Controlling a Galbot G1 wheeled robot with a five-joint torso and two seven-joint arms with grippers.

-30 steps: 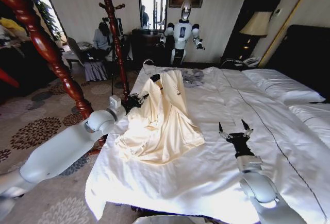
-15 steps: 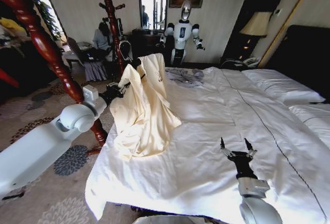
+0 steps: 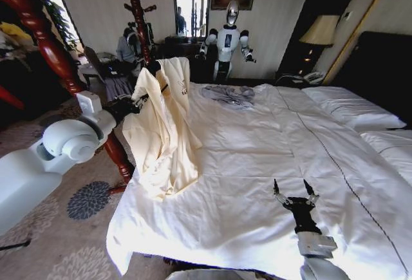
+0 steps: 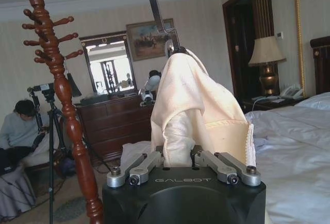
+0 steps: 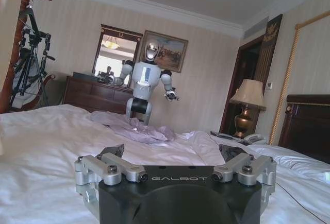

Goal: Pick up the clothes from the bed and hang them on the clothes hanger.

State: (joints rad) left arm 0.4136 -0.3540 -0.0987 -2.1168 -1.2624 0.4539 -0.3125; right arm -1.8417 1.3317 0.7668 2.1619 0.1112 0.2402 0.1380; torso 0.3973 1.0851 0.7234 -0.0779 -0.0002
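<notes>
The clothes (image 3: 166, 129), a pale cream-yellow shirt, hang lifted over the bed's (image 3: 277, 145) left edge, with the lower hem still trailing on the sheet. My left gripper (image 3: 134, 103) is shut on a fold of the clothes (image 4: 193, 105). The clothes hanger (image 4: 178, 50) pokes out black at the collar, its wire hook rising above; its shoulders are hidden inside the fabric. In the head view the clothes hanger (image 3: 154, 67) shows as a dark tip at the shirt's top. My right gripper (image 3: 293, 194) hovers open just above the near part of the bed (image 5: 41, 131), holding nothing.
A dark wooden coat stand (image 3: 139, 22) with pegs rises just past the shirt, and a thick turned post (image 3: 61, 58) stands by my left arm. A grey-blue garment (image 3: 226, 95) lies at the bed's far end. Another robot (image 3: 226, 38) stands beyond it.
My left arm has raised the shirt off the sheet and carried it left toward the coat stand. My right gripper has drawn back toward me a little, still open.
</notes>
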